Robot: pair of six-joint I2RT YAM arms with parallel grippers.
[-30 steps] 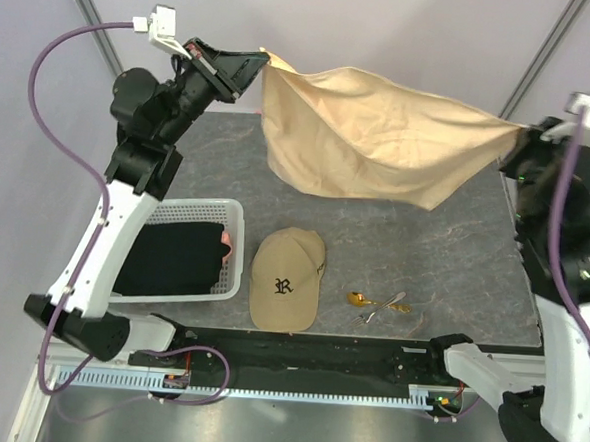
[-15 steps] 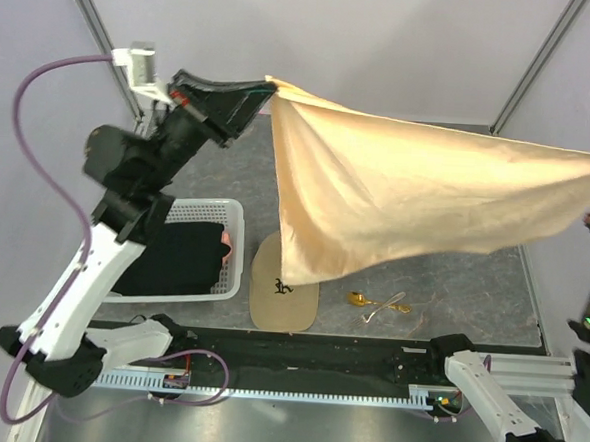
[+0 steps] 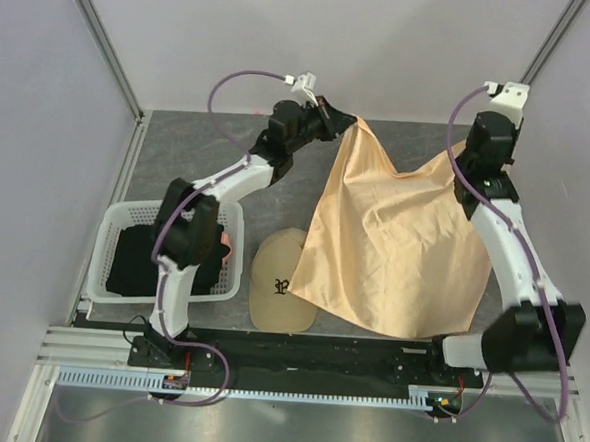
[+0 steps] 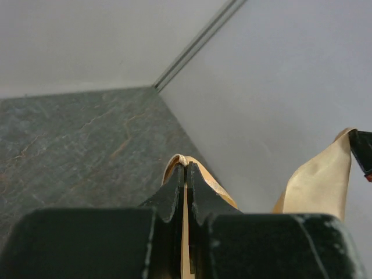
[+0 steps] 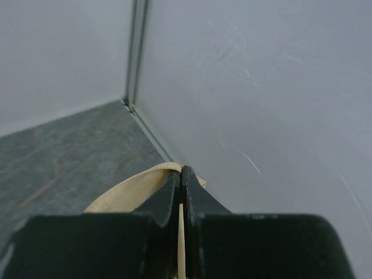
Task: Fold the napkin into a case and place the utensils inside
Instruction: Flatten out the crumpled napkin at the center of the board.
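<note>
Laying-out step: the napkin [image 3: 393,252] is held up by two far corners, pinched tight in the left pincer [image 4: 185,171] and right pincer [image 5: 181,174], hem hanging above the desk [image 3: 209,156] in front of part of the baseball cap [image 3: 274,278] and, probably, the hidden utensils; flat lowering is called for next.

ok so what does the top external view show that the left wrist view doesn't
Only the top external view: the whole napkin hanging between the left tool and right tool, its lower edge in front of part of the tan cap, plus the white basket holding a black cloth. Only the left wrist view: that tool's fingers shut on a napkin corner, close up. Both: the napkin and the grey table.
</note>
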